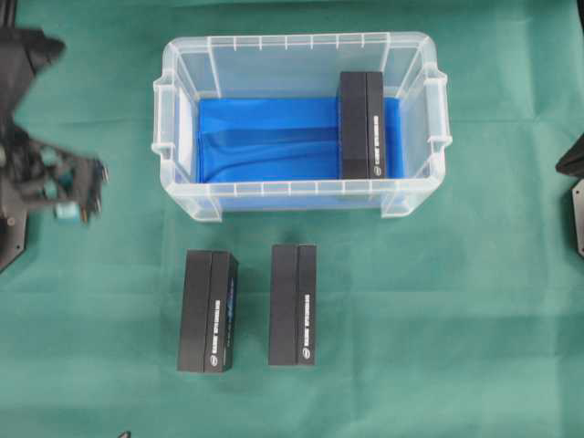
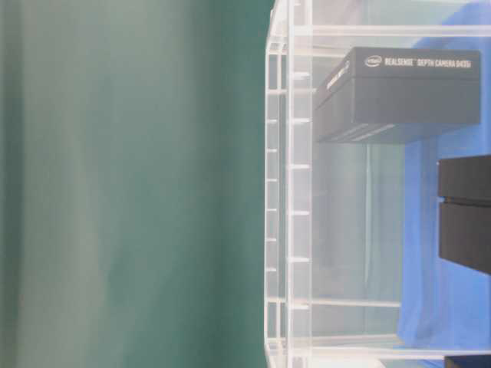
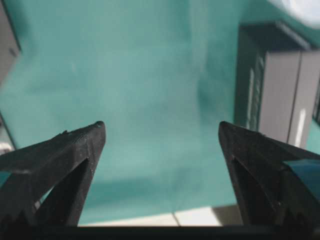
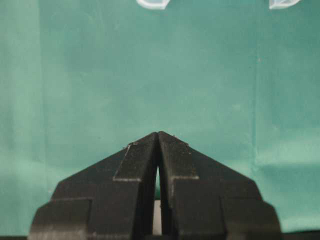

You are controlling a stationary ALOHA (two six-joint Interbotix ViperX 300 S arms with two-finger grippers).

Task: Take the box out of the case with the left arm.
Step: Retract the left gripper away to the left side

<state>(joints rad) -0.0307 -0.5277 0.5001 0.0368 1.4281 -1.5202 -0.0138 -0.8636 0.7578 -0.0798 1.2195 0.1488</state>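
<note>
The clear case point(image 1: 184, 57) stands at the back middle of the green cloth, lined with a blue sheet. One black box point(image 1: 362, 125) lies inside it against the right end; the table-level view shows this box point(image 2: 406, 92) through the case wall point(image 2: 288, 192). My left gripper point(image 1: 82, 187) hovers at the far left, well clear of the case, blurred. In the left wrist view its jaws point(image 3: 161, 127) are open, with only cloth between them. My right gripper point(image 4: 158, 134) is shut on nothing above bare cloth.
Two more black boxes point(image 1: 207, 311) point(image 1: 293, 304) lie side by side on the cloth in front of the case. One of them point(image 3: 280, 85) shows right of my left fingers. The right arm's base point(image 1: 573, 182) sits at the right edge.
</note>
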